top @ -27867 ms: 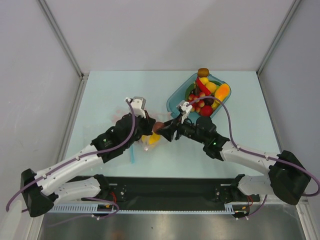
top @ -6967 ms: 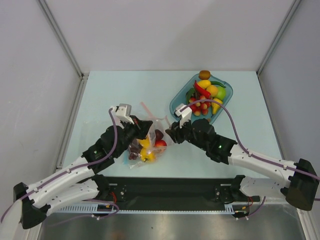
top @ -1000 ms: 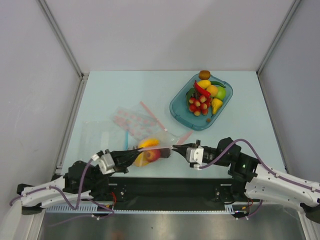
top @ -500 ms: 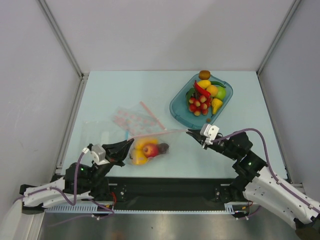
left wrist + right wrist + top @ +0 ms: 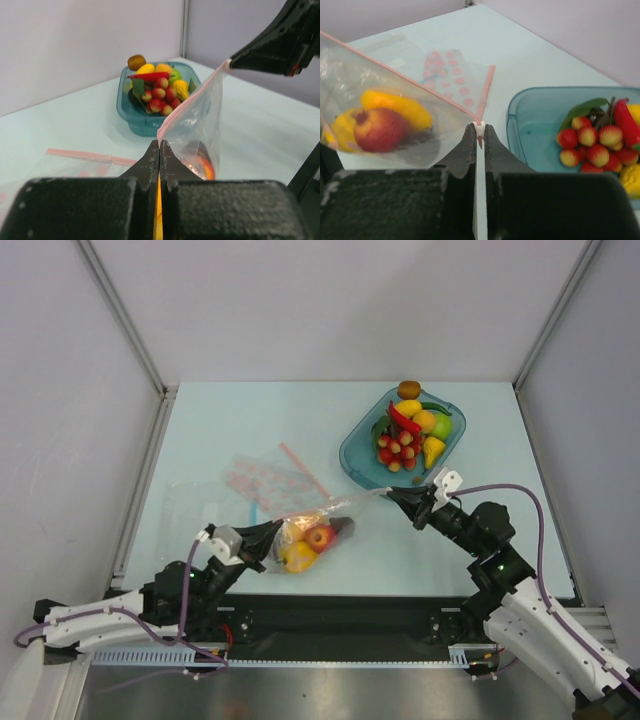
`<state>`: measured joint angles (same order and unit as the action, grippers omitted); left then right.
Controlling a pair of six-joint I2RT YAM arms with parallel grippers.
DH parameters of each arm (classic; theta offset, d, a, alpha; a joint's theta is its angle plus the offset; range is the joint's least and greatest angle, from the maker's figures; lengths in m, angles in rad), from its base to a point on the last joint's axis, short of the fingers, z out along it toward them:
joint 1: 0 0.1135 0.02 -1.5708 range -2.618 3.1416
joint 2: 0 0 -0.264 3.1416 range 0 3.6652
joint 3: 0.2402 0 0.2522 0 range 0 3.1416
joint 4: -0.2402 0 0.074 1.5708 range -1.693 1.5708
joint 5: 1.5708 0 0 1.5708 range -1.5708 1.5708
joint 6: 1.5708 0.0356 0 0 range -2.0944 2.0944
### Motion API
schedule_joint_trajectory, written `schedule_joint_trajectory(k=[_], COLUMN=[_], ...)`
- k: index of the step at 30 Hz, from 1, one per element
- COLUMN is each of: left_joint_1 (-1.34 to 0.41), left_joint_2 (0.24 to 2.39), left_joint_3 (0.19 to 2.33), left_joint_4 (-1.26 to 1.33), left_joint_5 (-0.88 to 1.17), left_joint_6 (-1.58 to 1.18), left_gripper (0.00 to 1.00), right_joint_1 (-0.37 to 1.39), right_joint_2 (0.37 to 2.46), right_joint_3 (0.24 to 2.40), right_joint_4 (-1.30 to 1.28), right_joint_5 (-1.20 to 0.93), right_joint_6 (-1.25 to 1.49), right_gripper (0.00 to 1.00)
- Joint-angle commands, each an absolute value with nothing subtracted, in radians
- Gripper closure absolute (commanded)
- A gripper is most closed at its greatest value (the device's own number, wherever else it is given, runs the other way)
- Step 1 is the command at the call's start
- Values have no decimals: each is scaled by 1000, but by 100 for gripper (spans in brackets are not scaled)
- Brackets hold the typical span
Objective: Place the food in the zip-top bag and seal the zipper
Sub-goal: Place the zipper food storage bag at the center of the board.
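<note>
Both jaws clenched on zipper (image 5: pixel 400 77) ends; zip-top bag (image 5: pixel 350 75) stretched between, food (image 5: pixel 379 129) inside; dish (image 5: pixel 535 125) nearby.

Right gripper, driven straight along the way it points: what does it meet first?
The right gripper is shut on the zipper end, so the bag comes first; beyond it, probably just air above the table, not the dish. Depth is unclear.
</note>
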<state>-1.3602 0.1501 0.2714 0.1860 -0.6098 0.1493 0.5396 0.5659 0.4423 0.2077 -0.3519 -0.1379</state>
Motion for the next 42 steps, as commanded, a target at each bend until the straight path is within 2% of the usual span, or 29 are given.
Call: schedule_joint_trajectory(k=[1, 5, 7, 13, 22, 28, 31, 35, 38, 39, 41, 42], left_joint_1=[-1348, -1287, -1264, -1224, -1224, -1203, -1103, -826, -732, -724, -719, -719], left_joint_2=[257, 362, 391, 437, 371, 491, 590, 750, 902, 929, 971, 973], left_joint_3=[339, 364, 370, 402, 535, 580, 586, 609, 652, 679, 709, 728], left_joint_4=[290, 270, 270, 285, 225, 284, 304, 304, 328, 334, 330, 327], left_joint_5=[-707, -706, -686, -672, -603, -609, -531, -280, -241, -232, -212, -201], left_joint_6=[163, 108, 78, 91, 84, 94, 23, -161, -218, -225, -218, -219], left_gripper=[100, 100, 100, 100, 100, 100, 100, 100, 100, 100, 92, 84], right_joint_1=[494, 485, 486, 489, 512, 517, 515, 493, 453, 446, 440, 440], right_joint_2=[569, 574, 578, 591, 482, 463, 514, 691, 869, 929, 949, 945], right_joint_3=[442, 463, 486, 581, 656, 698, 704, 733, 793, 805, 833, 831], right_joint_4=[259, 242, 230, 154, 193, 178, 152, 112, 103, 98, 84, 84], right_joint_5=[-86, 96, 98, 12, -276, -240, -142, 49, 69, 74, 97, 119], right_joint_6=[-40, 53, 86, 155, 206, 190, 190, 221, 250, 259, 288, 304], right_gripper=[100, 100, 100, 100, 100, 100, 100, 100, 79, 65, 50, 33])
